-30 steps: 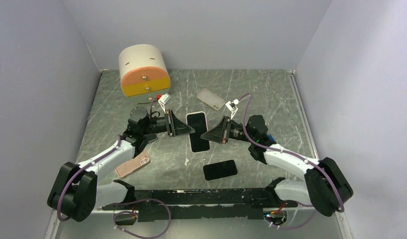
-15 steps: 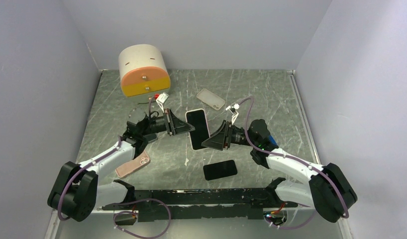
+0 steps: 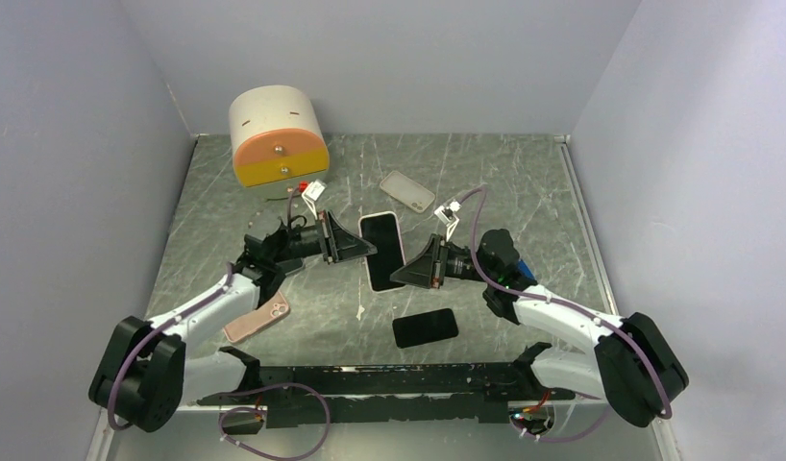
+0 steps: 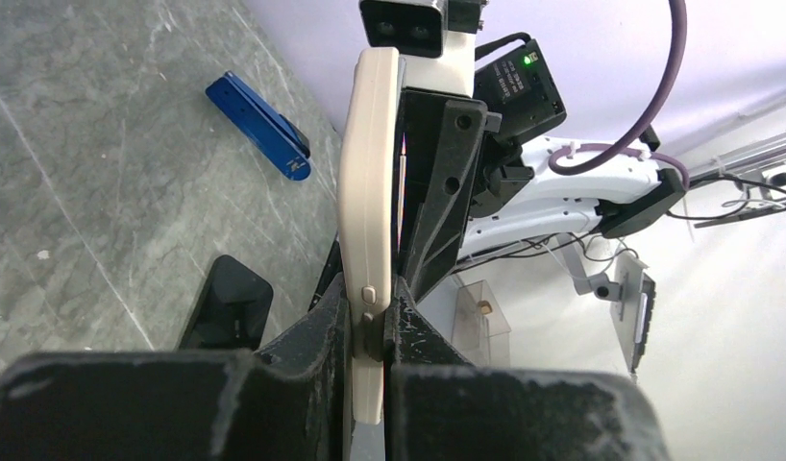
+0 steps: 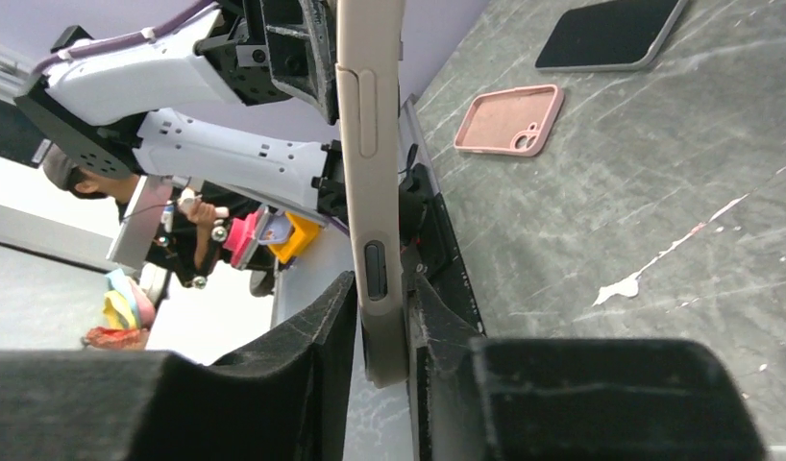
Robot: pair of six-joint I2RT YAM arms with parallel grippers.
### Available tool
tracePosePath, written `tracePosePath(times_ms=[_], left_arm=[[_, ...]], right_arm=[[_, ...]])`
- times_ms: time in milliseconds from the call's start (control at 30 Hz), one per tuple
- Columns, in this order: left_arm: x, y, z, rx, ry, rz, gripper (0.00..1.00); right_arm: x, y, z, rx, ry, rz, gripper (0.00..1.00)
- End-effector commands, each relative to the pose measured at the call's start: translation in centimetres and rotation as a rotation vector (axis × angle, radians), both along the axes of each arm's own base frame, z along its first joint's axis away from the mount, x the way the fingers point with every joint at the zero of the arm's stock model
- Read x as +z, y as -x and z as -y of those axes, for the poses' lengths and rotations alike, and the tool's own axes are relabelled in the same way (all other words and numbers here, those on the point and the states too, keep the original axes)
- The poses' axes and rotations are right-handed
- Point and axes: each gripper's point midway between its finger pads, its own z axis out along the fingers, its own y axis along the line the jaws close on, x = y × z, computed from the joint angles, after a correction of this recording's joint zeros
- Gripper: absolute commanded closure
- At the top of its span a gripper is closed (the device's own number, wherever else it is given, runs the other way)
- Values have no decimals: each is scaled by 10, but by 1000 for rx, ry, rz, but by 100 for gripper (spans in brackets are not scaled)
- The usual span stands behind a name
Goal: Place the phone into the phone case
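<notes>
A phone in a cream case [image 3: 382, 250] is held between both grippers above the middle of the table, its dark screen facing up. My left gripper [image 3: 368, 252] is shut on its left edge; in the left wrist view [image 4: 370, 317] the fingers pinch the cream case [image 4: 368, 192]. My right gripper [image 3: 399, 271] is shut on its lower right edge; in the right wrist view [image 5: 380, 317] the jaws clamp the case [image 5: 370, 144] near a side button.
A black phone [image 3: 425, 327] lies on the table near the front. A pink case [image 3: 257, 317] lies at the left front, a pale case [image 3: 406, 190] at the back. A cream and orange drawer box [image 3: 277, 134] stands back left. A blue object [image 3: 521, 269] lies by my right arm.
The cased phone has stayed tilted, its top end leaning left. My right gripper has moved down towards the phone's lower end. My left gripper has stayed on the phone.
</notes>
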Motion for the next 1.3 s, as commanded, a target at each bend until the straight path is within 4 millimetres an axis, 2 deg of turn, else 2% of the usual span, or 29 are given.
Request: tracePosePath(times_ms=[0, 67, 233, 333, 533, 600, 700, 800, 967, 1067, 1167, 1267], left_arm=[[14, -8, -5, 72, -36, 137, 97], [13, -8, -6, 74, -75, 147, 97], [18, -6, -7, 71, -71, 170, 97], [20, -6, -6, 60, -61, 163, 97], [20, -6, -5, 65, -26, 133, 97], [25, -6, -5, 69, 12, 135, 98], [30, -4, -3, 49, 43, 131, 98], [31, -3, 0, 11, 52, 122, 98], [30, -4, 2, -5, 45, 93, 96], [29, -4, 3, -11, 32, 56, 80], [31, 3, 4, -60, 49, 38, 59], [21, 5, 3, -51, 36, -20, 51]], right_arm=[[21, 2, -2, 13, -55, 58, 80], [20, 1, -2, 11, -50, 50, 87], [20, -1, -3, 0, -43, 30, 95], [20, -1, -2, -5, -41, 23, 86], [22, -2, -2, -17, -54, 16, 50], [21, 0, -4, -4, -58, 20, 46], [18, -1, -9, -11, -34, 29, 46], [20, -3, -14, -10, -35, 35, 54], [36, -8, -11, -69, -107, 64, 84], [44, -11, -5, -131, -132, 83, 99], [51, -14, -1, -174, -153, 101, 100], [58, -18, 1, -205, -160, 117, 100]])
